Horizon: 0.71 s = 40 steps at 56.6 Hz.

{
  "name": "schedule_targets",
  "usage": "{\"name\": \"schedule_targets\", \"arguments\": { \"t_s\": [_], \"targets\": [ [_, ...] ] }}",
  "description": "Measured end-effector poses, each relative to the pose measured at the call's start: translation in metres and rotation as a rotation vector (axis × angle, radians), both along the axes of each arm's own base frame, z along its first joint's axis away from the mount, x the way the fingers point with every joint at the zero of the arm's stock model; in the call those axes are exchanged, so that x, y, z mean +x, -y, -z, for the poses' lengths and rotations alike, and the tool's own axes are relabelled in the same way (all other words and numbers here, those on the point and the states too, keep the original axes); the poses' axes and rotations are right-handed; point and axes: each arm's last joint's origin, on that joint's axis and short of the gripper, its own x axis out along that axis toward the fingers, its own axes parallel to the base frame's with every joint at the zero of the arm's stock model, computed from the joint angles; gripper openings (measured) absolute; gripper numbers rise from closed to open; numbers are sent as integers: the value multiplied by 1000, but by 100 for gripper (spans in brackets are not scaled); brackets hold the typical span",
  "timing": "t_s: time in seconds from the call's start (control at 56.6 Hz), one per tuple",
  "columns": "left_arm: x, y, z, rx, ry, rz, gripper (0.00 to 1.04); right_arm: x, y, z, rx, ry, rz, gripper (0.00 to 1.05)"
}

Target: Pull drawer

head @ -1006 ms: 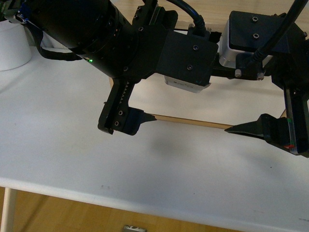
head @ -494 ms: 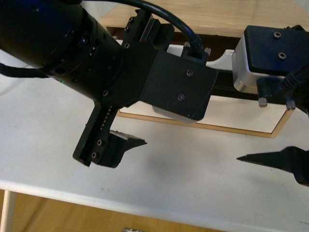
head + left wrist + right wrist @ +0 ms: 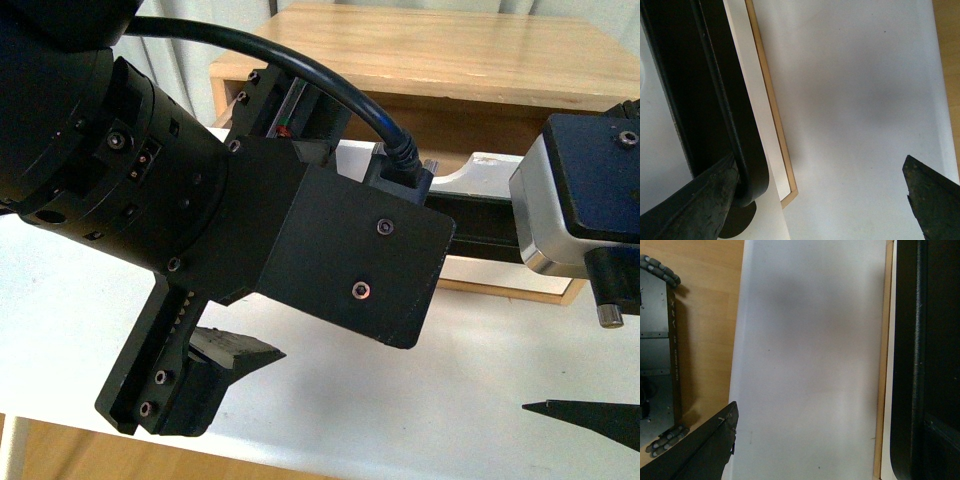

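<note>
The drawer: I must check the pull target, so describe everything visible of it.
The drawer has a white front with a long black bar handle across it, a curved cut in its top edge and a light wood strip along the bottom. It sits under a wooden top, lower edge at the white table. The open left end effector hangs before it, gripping nothing.

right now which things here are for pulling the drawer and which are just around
For the job: drawer, handle, left end effector.
Just around: table, floor.
</note>
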Motion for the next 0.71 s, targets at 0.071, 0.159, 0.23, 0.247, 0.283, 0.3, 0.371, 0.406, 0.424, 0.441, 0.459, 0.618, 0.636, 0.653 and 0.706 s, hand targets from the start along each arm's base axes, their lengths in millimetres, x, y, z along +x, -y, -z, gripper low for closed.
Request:
{"name": "schedule_targets", "arguments": {
  "t_s": [0.071, 0.159, 0.23, 0.247, 0.283, 0.3, 0.371, 0.406, 0.424, 0.441, 0.459, 0.618, 0.636, 0.653, 0.706],
  "targets": [
    [0, 0, -1, -5, 8, -2, 99, 0, 0, -1, 5, 6, 2, 96],
    [4, 2, -5, -41, 42, -6, 99, 1, 1, -2, 26, 7, 8, 96],
    [6, 2, -7, -55, 52, -15, 99, 2, 2, -4, 36, 10, 16, 96],
    [6, 2, -8, -58, 53, -18, 99, 2, 2, -6, 38, 14, 19, 96],
    [8, 1, -11, -66, 58, -25, 99, 3, 4, -10, 46, 23, 25, 96],
    [9, 1, -11, -68, 58, -26, 99, 4, 4, -11, 49, 26, 25, 96],
    [9, 0, -15, -74, 61, -33, 99, 5, 7, -19, 63, 40, 36, 96],
    [9, -1, -17, -78, 64, -37, 99, 4, 9, -23, 70, 46, 41, 96],
    [9, -2, -19, -82, 66, -41, 99, 4, 10, -24, 72, 47, 43, 96],
    [9, -2, -20, -83, 67, -43, 99, 4, 10, -25, 75, 49, 45, 96],
    [9, -2, -22, -85, 69, -45, 99, 4, 12, -28, 80, 54, 48, 96],
    [3, -11, -46, -129, 122, -72, 99, 0, 23, -45, 115, 94, 84, 96],
    [2, -13, -49, -138, 129, -77, 99, -1, 25, -47, 120, 101, 89, 96],
    [1, -14, -53, -147, 137, -82, 99, -2, 28, -50, 127, 113, 101, 96],
    [-2, -17, -60, -177, 151, -93, 99, -3, 32, -56, 141, 137, 116, 96]
  ]
}}
